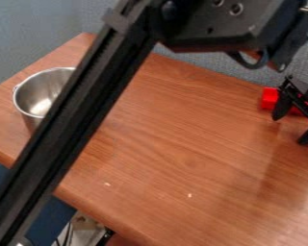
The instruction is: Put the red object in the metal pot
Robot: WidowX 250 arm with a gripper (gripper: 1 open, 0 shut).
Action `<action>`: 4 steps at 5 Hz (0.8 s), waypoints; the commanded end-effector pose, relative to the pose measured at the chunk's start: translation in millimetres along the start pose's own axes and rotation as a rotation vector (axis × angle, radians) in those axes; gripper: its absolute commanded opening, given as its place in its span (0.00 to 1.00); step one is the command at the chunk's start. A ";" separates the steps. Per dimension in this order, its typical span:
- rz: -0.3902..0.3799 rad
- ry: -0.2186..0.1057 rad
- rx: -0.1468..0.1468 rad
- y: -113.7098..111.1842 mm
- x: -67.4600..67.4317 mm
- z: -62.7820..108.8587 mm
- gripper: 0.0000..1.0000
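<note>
Red object (269, 97): a small bright red block lying on the wooden tabletop (183, 144) at the far right of the view; only part of it shows, as a black finger covers some of it
Metal pot (41, 94): a round shiny steel pot with straight sides, standing upright near the left corner of the tabletop; its right part is hidden behind the arm; the inside that shows holds nothing
Block and pot: well apart, at opposite sides of the tabletop, with bare wood between them
Fingers (298, 113): black, pointing steeply down at the right edge of the view, their tips low over the wood; the finger (285, 99) nearest the block stands just in front of it or touching it, and which one cannot be told
State of the fingers: spread wide, with a clear gap of wood showing between them; nothing is clamped, and the block runs behind the left finger, with red showing on both sides of it
Arm (92, 106): a long dark link crossing the picture on a slant from the lower left to the top, close to the camera and blurred
Wrist housing (227, 24): a dark block with round holes at the top of the view, above the fingers
Tabletop: reddish-brown wood grain with a few tiny pale specks toward the front edge
Background: a grey-blue wall (41, 29) behind the tabletop
</note>
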State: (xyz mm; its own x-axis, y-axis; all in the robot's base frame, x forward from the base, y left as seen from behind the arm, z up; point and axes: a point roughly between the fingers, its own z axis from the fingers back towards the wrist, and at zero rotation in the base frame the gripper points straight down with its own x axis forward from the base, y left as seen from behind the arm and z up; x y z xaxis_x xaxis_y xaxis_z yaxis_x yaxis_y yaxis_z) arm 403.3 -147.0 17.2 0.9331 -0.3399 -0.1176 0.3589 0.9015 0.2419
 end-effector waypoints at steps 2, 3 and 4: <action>-0.006 -0.111 0.060 -8.8 14.1 31.2 1.00; -0.085 -0.103 0.069 1.8 12.7 25.9 0.00; -0.122 -0.116 0.036 -0.1 11.5 26.0 0.00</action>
State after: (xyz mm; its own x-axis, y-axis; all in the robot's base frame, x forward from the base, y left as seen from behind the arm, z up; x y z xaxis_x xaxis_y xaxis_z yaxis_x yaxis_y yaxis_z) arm 406.1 -162.1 14.7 0.8669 -0.4879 -0.1016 0.4964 0.8272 0.2631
